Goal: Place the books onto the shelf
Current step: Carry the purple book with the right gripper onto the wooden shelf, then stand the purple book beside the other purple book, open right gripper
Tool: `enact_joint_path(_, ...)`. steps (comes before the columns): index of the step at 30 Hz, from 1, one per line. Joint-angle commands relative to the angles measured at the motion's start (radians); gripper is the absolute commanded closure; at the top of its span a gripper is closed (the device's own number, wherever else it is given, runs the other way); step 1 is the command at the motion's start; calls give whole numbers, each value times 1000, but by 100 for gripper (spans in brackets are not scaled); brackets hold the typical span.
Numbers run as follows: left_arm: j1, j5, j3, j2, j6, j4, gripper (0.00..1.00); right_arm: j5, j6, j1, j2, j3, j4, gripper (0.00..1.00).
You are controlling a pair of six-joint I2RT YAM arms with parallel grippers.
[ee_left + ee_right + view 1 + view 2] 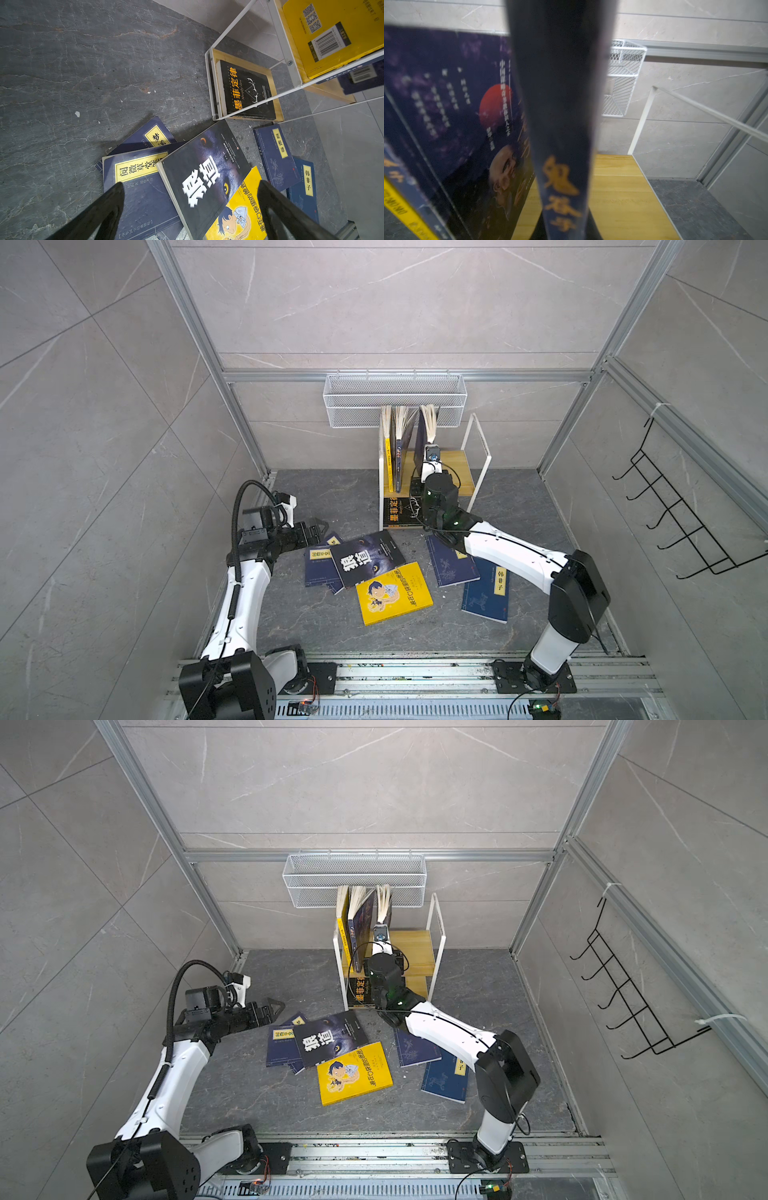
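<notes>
wooden shelf (pixel 457 472) carries four books: three upright on top, including the navy book (pixel 562 104) clamped in the closed right fingers (pixel 595 230), and one flat below. six loose books (pixel 392 593) lie on the surface (pixel 332 497) before the shelf, near the wide-open left fingers (pixel 112 207).

Looked like a robotics lab test cell dressed up as a room corner, not a real home. The walls (pixel 374 302) were marble-look panels slotted into a bare aluminium frame (pixel 407 376). Two robot arms (pixel 511 556) were bolted to a metal rail (pixel 415 672) up front, with loose wiring and a small circuit board (pixel 540 707) showing. The only homey props were a little shelf (pixel 464 472), a white mesh basket (pixel 395 400) and a black hook rack (pixel 685 506).
</notes>
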Motion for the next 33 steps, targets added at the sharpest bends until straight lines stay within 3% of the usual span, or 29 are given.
enact_joint_path(1, 1, 22, 29, -18, 19, -8, 0, -38, 18, 2, 40, 57, 103, 100)
enact_joint_path(13, 3, 32, 12, -24, 14, 20, 0, -156, -114, 8, 130, 68, 111, 100)
enact_joint_path(30, 9, 35, 10, -42, 18, 16, 0, -115, -337, 17, 227, 219, -28, 100)
enact_joint_path(33, 9, 40, 3, -49, 18, 24, 0, -165, -339, 17, 203, 194, -32, 85)
